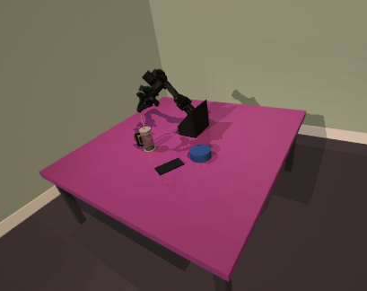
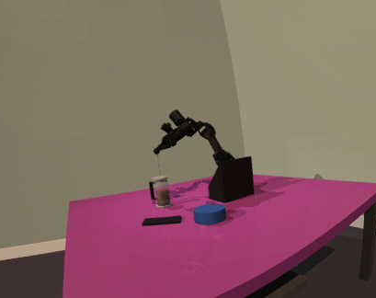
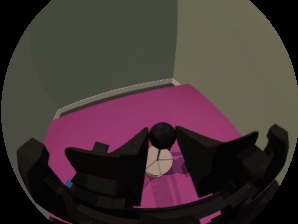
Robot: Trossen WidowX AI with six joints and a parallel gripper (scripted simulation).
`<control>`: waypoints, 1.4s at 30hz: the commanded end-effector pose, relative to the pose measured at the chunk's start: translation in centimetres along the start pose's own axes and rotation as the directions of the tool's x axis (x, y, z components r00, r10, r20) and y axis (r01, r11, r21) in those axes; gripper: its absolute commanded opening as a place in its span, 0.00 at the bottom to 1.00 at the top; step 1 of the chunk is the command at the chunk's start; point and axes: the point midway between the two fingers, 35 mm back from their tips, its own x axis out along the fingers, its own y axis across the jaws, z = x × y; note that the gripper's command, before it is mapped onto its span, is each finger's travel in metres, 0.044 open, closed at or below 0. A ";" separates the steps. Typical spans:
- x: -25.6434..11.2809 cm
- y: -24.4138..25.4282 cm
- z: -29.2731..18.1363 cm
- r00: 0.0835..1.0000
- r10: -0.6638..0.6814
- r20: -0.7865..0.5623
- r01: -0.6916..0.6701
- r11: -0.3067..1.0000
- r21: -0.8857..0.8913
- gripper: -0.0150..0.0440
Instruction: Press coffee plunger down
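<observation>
The coffee press (image 1: 148, 142) (image 2: 163, 198) stands upright on the table, a glass body with brown coffee in its lower part and a dark handle. Its pale lid (image 1: 144, 129) (image 2: 160, 177) (image 3: 159, 165) is on top. A thin rod rises well above the lid to the round black plunger knob (image 3: 162, 135) (image 2: 156, 151). My gripper (image 1: 140, 108) (image 3: 161, 130) is shut on the knob, with one finger at each side of it in the wrist view. The gripper is high above the lid and slants down. The press handle is hidden in the wrist view.
A blue round block (image 1: 200, 154) (image 2: 210, 214) and a flat black slab (image 1: 170, 166) (image 2: 162, 221) lie on the pink table (image 1: 191, 224) (image 2: 127, 257), near the press. The arm's dark wedge-shaped base (image 1: 196, 121) (image 2: 233, 180) stands behind the blue block.
</observation>
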 end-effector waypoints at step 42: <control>4.3 0.6 -5.5 1.000 0.004 -0.004 -0.004 1.000 0.001 0.47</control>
